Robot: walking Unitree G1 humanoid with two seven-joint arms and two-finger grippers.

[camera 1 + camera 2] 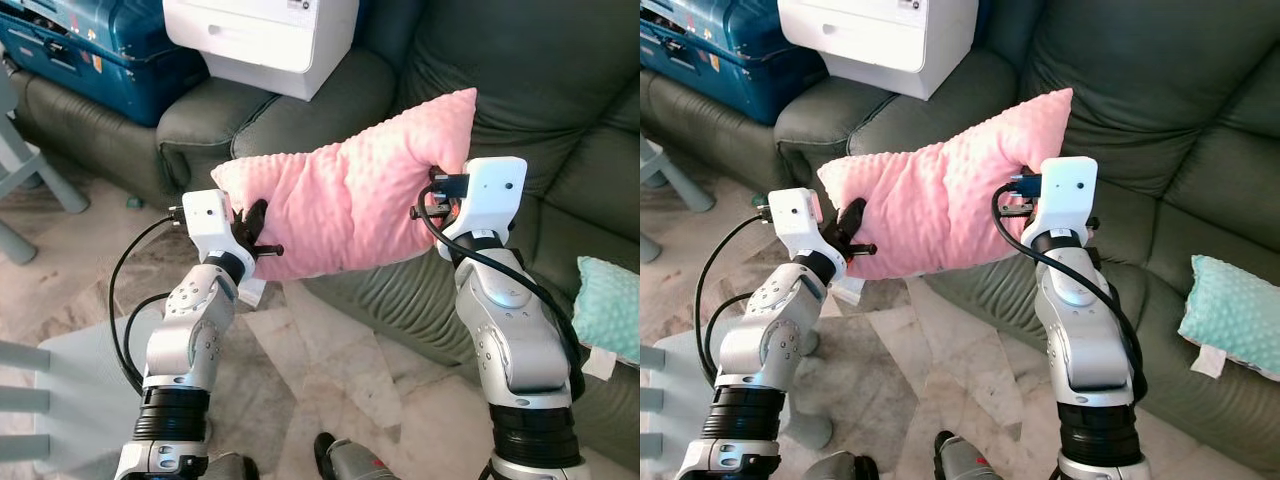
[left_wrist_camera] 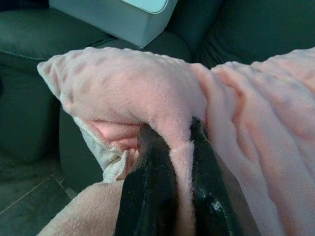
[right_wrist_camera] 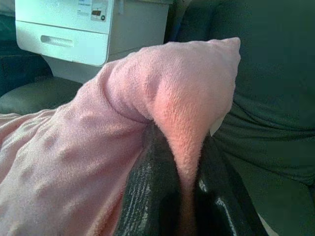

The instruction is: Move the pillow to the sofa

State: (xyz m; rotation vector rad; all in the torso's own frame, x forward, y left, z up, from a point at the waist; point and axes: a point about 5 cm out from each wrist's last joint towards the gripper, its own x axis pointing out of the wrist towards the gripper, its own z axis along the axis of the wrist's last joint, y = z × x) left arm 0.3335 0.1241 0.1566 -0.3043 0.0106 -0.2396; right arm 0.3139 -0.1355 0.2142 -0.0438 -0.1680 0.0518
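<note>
**Pink pillow, held aloft by both grippers before the green sofa**

Item: soft pink dimpled-plush pillow (image 1: 350, 205), rectangular, held in the air between the two arms, clear of the floor. It hangs in front of the seat edge of the dark green leather sofa (image 1: 560, 110), tilted, its right-hand corner higher than its left.

Left gripper (image 2: 179, 189): both black fingers pinched on a fold of plush at the pillow's left edge; a fabric ridge stands squeezed between them.

Right gripper (image 3: 179, 191): closed likewise on a fold at the pillow's upper right edge, fabric bunched between the fingers.

Surroundings: white boxy printer (image 1: 265, 35) resting on the sofa's left armrest; blue hard-shell suitcase (image 1: 90, 50) beside it; small mint-green dimpled cushion (image 1: 610, 305) on the right seat; pale marbled tile floor (image 1: 330, 370) below.

Stage, as judged: carry under way, placement not yet done.

Handling notes: each grip takes only a thin fold of soft plush, so it could slip under a jerk; both arms are best advanced together, keeping the span between them constant. Reach forward over the seat cushion, lower until the pillow rests on the leather, then release both sides. Keep well away from the printer on the left and the mint cushion on the right.
</note>
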